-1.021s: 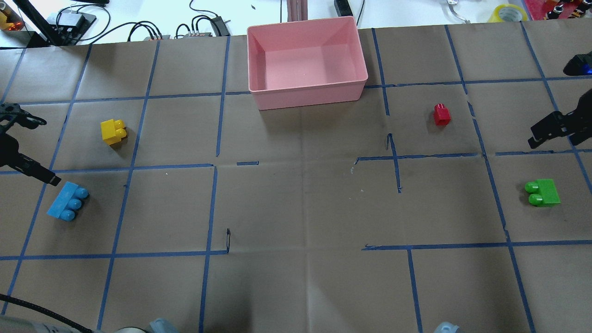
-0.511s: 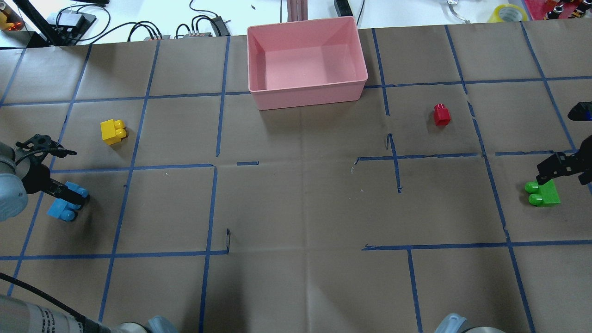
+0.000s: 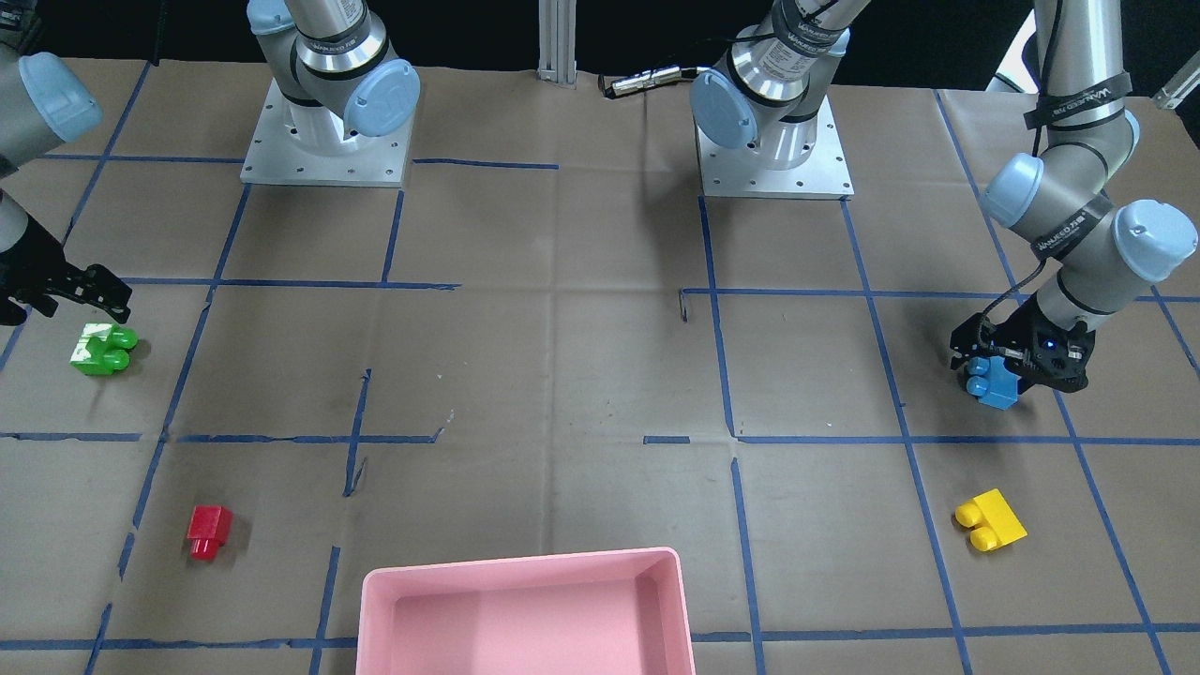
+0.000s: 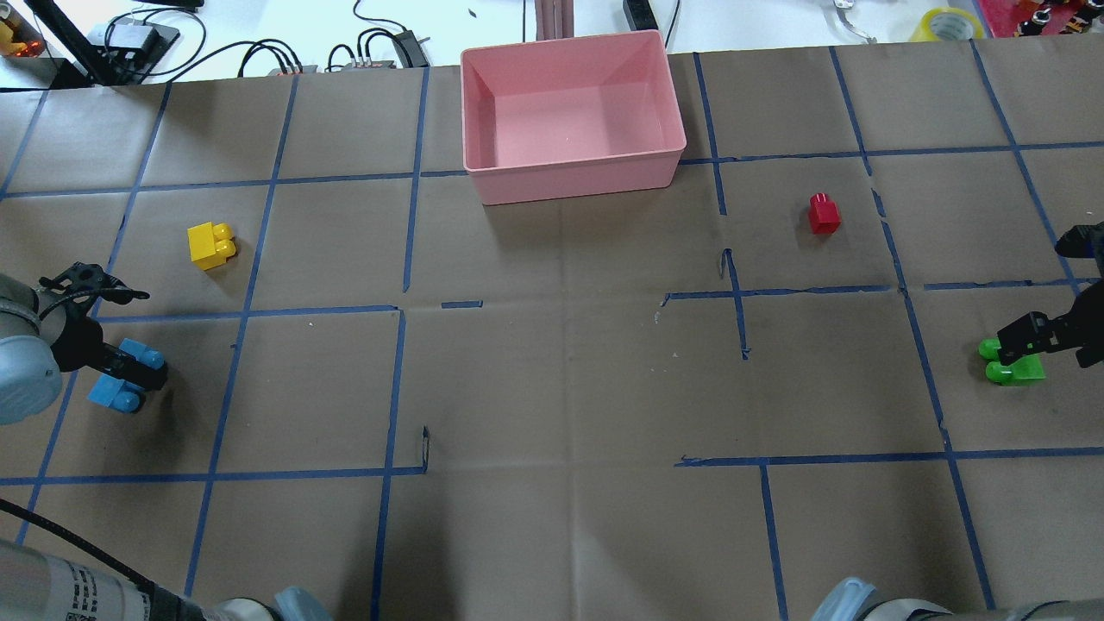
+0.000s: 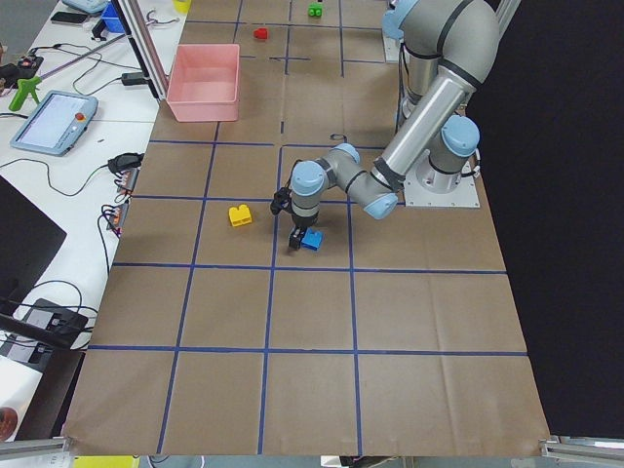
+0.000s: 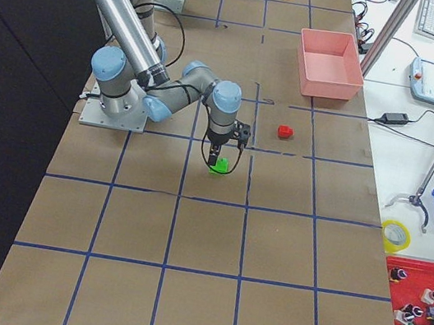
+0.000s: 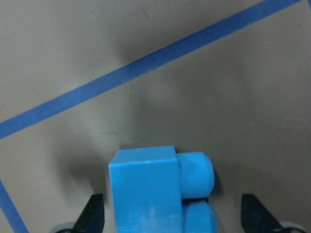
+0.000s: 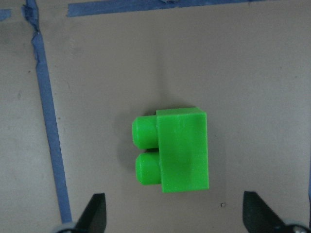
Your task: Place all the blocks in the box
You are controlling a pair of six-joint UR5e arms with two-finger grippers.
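The light blue block lies on its side at the left, and my left gripper is low over it. In the left wrist view the block sits between the open fingertips, which stand well apart from it. The green block lies at the right under my open right gripper. In the right wrist view it is centred just ahead of the fingers. The yellow block and the red block lie loose. The pink box is empty.
Brown paper with blue tape lines covers the table. Cables and electronics lie beyond the far edge behind the box, with a tape roll at the far right. The arm bases stand at the robot's side.
The left gripper has moved down from above the blue block to straddle it. The right gripper has come from further back to over the green block. No block has moved.
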